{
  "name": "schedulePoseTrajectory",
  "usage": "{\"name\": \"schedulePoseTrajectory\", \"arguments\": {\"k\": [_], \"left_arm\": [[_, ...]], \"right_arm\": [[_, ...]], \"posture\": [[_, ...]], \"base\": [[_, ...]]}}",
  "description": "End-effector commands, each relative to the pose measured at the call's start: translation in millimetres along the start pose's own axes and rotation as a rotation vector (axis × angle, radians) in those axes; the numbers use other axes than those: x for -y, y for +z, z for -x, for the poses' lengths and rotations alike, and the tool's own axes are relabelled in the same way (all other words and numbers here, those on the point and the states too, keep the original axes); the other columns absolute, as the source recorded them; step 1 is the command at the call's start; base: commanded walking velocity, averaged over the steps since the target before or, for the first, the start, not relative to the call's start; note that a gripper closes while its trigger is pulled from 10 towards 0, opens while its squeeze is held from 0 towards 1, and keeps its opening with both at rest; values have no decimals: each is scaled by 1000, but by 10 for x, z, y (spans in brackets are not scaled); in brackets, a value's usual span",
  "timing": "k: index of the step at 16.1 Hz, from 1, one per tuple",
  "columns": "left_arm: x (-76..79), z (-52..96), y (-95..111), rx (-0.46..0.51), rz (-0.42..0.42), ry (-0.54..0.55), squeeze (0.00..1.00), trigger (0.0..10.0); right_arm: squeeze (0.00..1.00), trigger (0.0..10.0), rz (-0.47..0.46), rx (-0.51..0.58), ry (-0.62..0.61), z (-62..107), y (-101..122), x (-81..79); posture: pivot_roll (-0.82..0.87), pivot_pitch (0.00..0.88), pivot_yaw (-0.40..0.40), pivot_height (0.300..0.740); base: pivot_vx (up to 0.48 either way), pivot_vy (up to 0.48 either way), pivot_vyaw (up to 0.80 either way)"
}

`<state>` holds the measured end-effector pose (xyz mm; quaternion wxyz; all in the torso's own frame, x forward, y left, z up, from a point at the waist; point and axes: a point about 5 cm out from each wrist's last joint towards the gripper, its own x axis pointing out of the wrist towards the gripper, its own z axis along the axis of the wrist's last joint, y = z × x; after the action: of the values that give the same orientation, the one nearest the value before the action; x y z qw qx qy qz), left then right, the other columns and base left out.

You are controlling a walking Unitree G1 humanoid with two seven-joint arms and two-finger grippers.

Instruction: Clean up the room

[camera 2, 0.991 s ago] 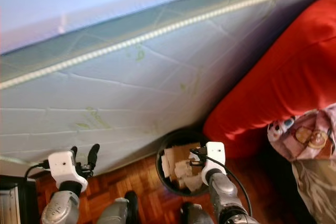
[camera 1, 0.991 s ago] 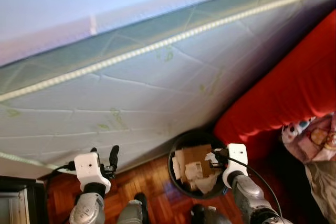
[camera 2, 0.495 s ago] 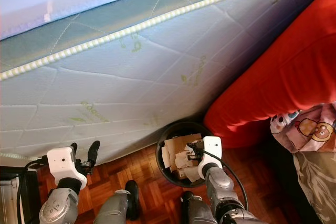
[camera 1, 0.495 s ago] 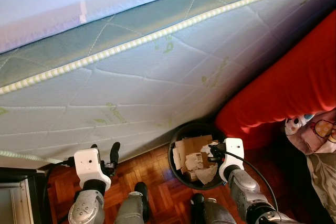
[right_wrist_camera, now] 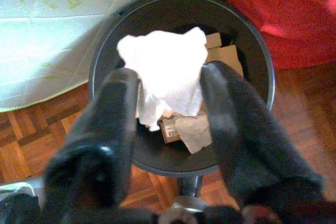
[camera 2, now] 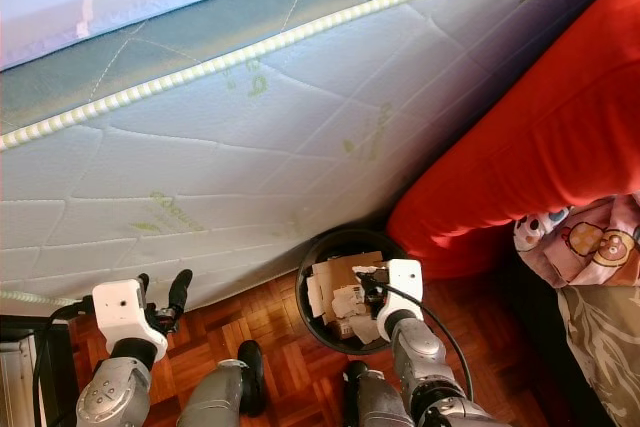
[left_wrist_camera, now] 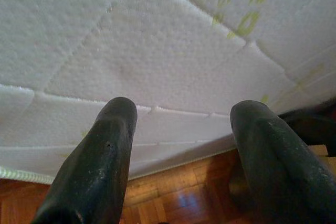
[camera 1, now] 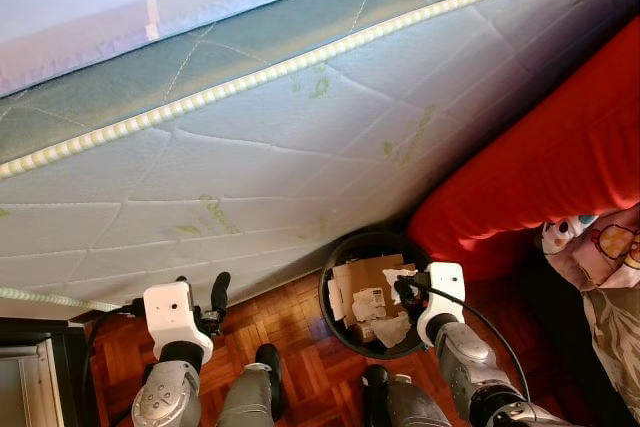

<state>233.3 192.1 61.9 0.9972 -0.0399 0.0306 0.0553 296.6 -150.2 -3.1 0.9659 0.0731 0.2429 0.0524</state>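
A round black waste bin (camera 1: 326, 299) stands on the parquet against the mattress, holding cardboard pieces (camera 1: 365, 277) and crumpled paper. My right gripper (camera 1: 405, 287) hangs over the bin's right side. In the right wrist view its fingers (right_wrist_camera: 118, 98) are shut on a white tissue (right_wrist_camera: 165, 59) directly above the bin's opening. My left gripper (camera 1: 200, 292) is raised at the left, open and holding nothing, and its fingers (left_wrist_camera: 113, 129) face the mattress side.
A big quilted mattress (camera 1: 300, 147) leans across the view just behind the bin. A red cushion (camera 1: 540, 177) lies to the right, with patterned cloth (camera 1: 600, 252) beside it. Dark furniture (camera 1: 40, 367) stands at the lower left. Parquet floor (camera 1: 300, 357) lies underfoot.
The whole picture has shifted a little, so the camera moved. The right gripper stays over the bin with the tissue, and the left gripper keeps its place.
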Motion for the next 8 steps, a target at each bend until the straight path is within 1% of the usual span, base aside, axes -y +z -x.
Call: {"name": "schedulePoseTrajectory", "arguments": {"k": [1,7,8], "left_arm": [[-58,75,-71,-37,7,25,0,10000],[-34,59,-87,-44,13,24,0,10000],[-32,51,-108,-49,14,25,0,10000]], "right_arm": [[1000,10000,-22,-55,0,44,-159,-5],[1000,10000,-18,-72,13,53,-192,-10],[949,10000,-14,-79,9,59,-205,2]], "posture": [[194,443,8,740],[190,436,2,740],[188,428,-1,740]], "base": [[0,0,0],[0,0,0],[0,0,0]]}}
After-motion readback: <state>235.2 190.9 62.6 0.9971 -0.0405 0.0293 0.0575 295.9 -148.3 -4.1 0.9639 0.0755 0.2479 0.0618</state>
